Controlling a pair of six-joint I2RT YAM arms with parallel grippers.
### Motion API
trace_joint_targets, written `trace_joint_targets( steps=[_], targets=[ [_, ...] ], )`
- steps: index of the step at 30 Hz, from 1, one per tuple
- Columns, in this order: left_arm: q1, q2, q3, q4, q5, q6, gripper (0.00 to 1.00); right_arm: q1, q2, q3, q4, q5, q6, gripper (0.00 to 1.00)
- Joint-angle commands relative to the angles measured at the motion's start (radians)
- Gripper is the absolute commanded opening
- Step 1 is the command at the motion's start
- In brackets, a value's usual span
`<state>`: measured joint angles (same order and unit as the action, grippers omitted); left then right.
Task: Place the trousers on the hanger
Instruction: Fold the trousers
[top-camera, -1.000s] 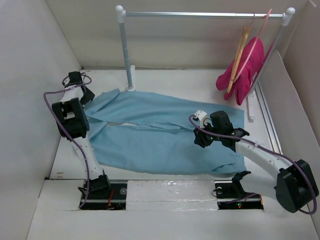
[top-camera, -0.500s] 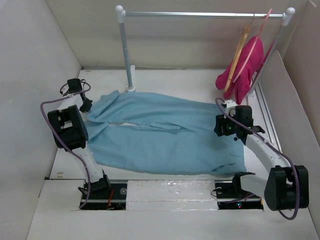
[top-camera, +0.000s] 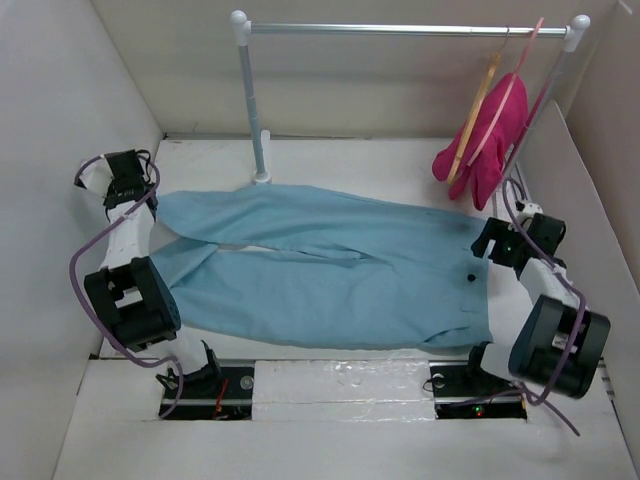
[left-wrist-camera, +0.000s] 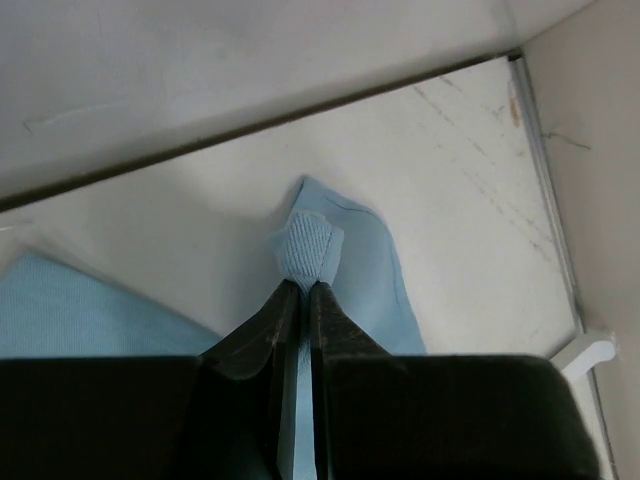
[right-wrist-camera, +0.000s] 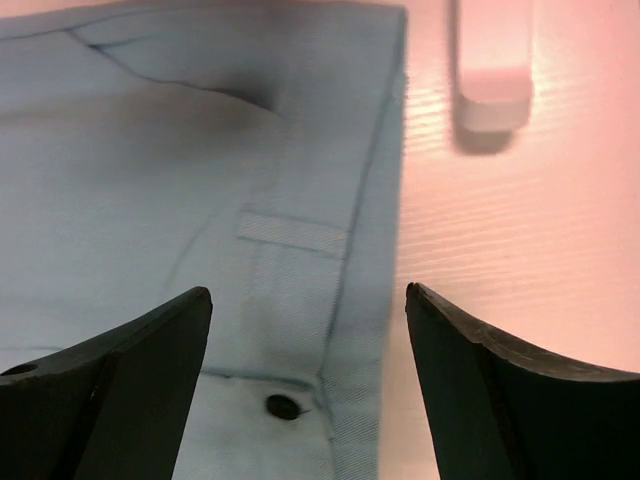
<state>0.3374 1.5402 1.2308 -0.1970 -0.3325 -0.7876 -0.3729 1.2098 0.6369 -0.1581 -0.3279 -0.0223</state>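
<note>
The light blue trousers (top-camera: 330, 265) lie spread flat across the table, legs to the left and waistband to the right. At the far left, my left gripper (top-camera: 150, 195) is shut on a bunched bit of the upper leg's end (left-wrist-camera: 308, 248), with the cloth pinched between its fingertips (left-wrist-camera: 303, 287). My right gripper (top-camera: 483, 246) hangs open just above the waistband edge (right-wrist-camera: 360, 250), straddling it near a dark button (right-wrist-camera: 283, 406), and holds nothing. The tan wooden hanger (top-camera: 478, 105) hangs on the rail at the back right.
A metal rail (top-camera: 400, 30) on white posts (top-camera: 252, 110) spans the back. A pink hanger with a magenta garment (top-camera: 492, 135) hangs beside the wooden one. A white rail foot (right-wrist-camera: 490, 90) stands just beyond the waistband. Walls close in on both sides.
My left gripper shut on the leg end and drew it out to the left. My right gripper moved right from mid-trousers to the waistband edge and opened wider. The trousers lie straighter.
</note>
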Motion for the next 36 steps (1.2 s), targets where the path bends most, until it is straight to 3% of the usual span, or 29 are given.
trace_joint_targets(
  steps=[1,7,10,12,13,14,16,24,28,31,32,33,34,36],
  targets=[
    [0.0,0.041,-0.03,0.013,-0.017,-0.041,0.0,-0.083,0.15,0.029,0.111,-0.133,-0.01,0.84],
    [0.0,0.063,-0.082,0.073,0.058,-0.035,0.0,-0.092,0.382,0.122,0.146,-0.215,-0.048,0.87],
    [0.0,0.066,-0.094,0.08,0.07,-0.03,0.0,-0.092,0.456,0.081,0.25,-0.304,0.007,0.82],
    [0.0,0.066,-0.099,0.085,0.073,-0.021,0.0,-0.101,0.464,0.052,0.357,-0.347,0.053,0.57],
    [0.0,0.061,-0.103,0.087,0.075,-0.013,0.0,-0.116,0.459,0.034,0.376,-0.362,0.082,0.39],
    [0.0,0.06,-0.105,0.09,0.079,-0.009,0.0,-0.127,0.452,0.029,0.391,-0.364,0.093,0.12],
    [0.0,0.055,-0.108,0.094,0.092,-0.007,0.0,-0.171,0.421,0.044,0.381,-0.356,0.107,0.0],
    [0.0,0.031,-0.145,0.111,0.144,-0.015,0.0,-0.25,0.246,0.222,0.174,-0.177,0.075,0.0],
    [0.0,0.031,-0.185,0.116,0.156,-0.006,0.0,-0.25,0.284,0.331,0.118,-0.071,0.047,0.02],
    [0.0,0.075,-0.202,0.099,0.176,0.001,0.0,-0.25,0.405,0.454,0.011,-0.014,0.003,0.29],
    [0.0,0.102,-0.177,0.049,0.17,0.001,0.0,-0.241,0.43,0.484,0.002,-0.031,-0.01,0.58],
    [0.0,0.103,-0.177,0.048,0.164,0.005,0.0,-0.241,0.43,0.484,0.002,-0.033,-0.019,0.58],
    [0.0,0.101,-0.175,0.048,0.165,0.014,0.07,-0.23,0.422,0.489,-0.026,-0.033,-0.03,0.67],
    [0.0,0.068,-0.185,0.065,0.173,0.031,0.29,-0.18,0.349,0.453,-0.037,-0.046,-0.037,0.71]
  ],
)
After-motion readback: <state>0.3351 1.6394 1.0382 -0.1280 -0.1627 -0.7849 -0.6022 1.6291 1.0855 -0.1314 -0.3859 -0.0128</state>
